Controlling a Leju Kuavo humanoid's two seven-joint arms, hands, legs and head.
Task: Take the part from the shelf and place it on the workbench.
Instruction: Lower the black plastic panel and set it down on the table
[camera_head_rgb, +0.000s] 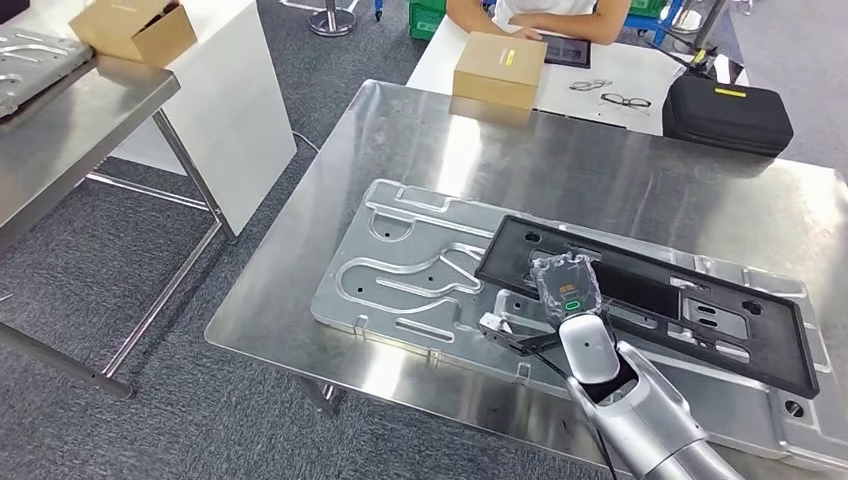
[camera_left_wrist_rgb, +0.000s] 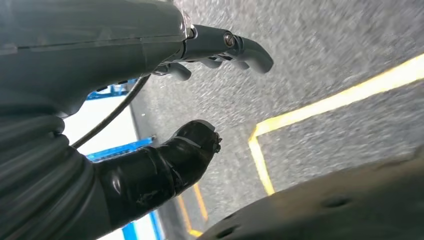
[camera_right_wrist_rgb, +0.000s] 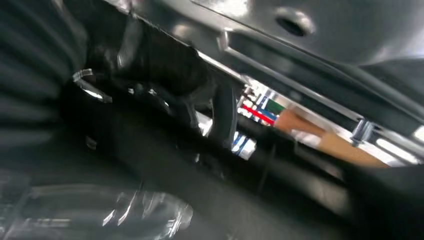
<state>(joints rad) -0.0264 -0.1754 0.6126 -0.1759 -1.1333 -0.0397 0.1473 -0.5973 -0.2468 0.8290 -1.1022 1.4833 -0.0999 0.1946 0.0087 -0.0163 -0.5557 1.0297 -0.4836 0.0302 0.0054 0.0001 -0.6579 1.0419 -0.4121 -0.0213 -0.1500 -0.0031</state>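
The black frame part (camera_head_rgb: 650, 300) lies on the grey metal plate (camera_head_rgb: 420, 275) on the steel workbench (camera_head_rgb: 600, 170). The right hand (camera_head_rgb: 568, 290) rests on the part's near-left edge — its grip cannot be told. The left hand (camera_left_wrist_rgb: 200, 90) hangs over the floor (camera_left_wrist_rgb: 325, 65) — fingers apart, holding nothing.

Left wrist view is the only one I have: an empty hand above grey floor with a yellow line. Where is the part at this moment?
Observer: The black frame lies flat on a grooved metal plate on the steel workbench.
Operator: Is the right hand near it?
Observer: Yes. The right hand is on top of the frame, close to the frame's left end in the head view.
Operator: Does it grip the frame?
Observer: I cannot tell. The right wrist view is dark and blurred, and in the head view a clear cover hides its fingers.
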